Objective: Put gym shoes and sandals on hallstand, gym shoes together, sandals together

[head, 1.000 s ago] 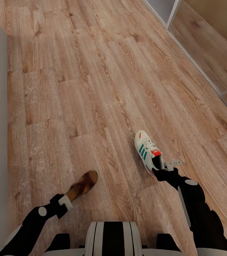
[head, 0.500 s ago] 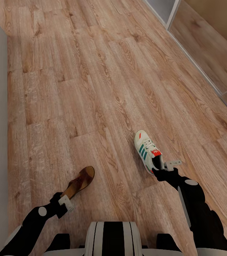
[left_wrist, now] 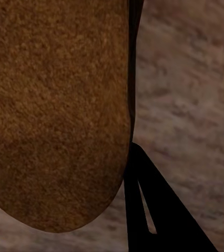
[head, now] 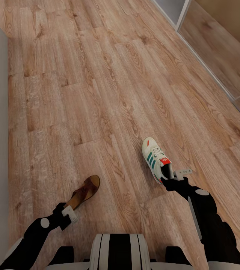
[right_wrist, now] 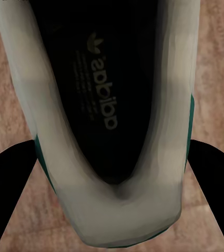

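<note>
Left claw (head: 69,213) clamped on heel of brown sandal (head: 85,192), held over wood-plank floor (head: 78,93): flat, light, suede-grained, probably bendy. Right claw (head: 174,177) astride heel of white sneaker (head: 155,158), fingers (right_wrist: 9,194) flanking collar; apparently gripping. Padded, stiffer; heel rim best hold.

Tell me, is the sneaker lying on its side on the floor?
No, the sneaker is held upright above the floor, laces and tongue facing up.
</note>
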Controlling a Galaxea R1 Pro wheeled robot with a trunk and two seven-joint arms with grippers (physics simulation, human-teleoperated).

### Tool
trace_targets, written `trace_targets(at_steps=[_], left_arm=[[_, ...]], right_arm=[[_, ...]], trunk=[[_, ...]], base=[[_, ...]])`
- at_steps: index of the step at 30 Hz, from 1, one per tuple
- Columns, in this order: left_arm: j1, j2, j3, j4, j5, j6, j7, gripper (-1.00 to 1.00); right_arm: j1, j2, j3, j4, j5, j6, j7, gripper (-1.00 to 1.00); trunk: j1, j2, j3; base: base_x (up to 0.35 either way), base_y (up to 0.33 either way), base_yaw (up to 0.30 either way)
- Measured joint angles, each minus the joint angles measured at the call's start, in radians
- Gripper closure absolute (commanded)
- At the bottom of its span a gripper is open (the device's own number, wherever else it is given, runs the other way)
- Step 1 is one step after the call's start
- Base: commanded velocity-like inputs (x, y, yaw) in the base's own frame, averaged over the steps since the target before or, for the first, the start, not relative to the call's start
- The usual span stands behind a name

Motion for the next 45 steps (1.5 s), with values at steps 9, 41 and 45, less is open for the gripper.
trace_targets(at_steps=[9,41,45], left_arm=[[0.0,0.0,0.0,0.0,0.0,-0.001,0.0,1.0],[-0.003,-0.073,0.118,-0.064,0.141,0.162,0.032,1.0],[-0.001,-0.073,0.182,-0.06,0.23,0.161,0.042,1.0]], right_arm=[[0.0,0.0,0.0,0.001,0.0,0.0,0.0,1.0],[0.002,-0.002,0.001,0.002,0.003,-0.045,0.0,1.0],[0.002,-0.007,-0.004,0.001,0.005,-0.045,-0.001,1.0]], trunk=[[0.0,0.0,0.0],[-0.014,0.007,0.124],[-0.016,0.008,0.139]], base=[[0.0,0.0,0.0],[0.0,0.0,0.0],[0.0,0.0,0.0]])
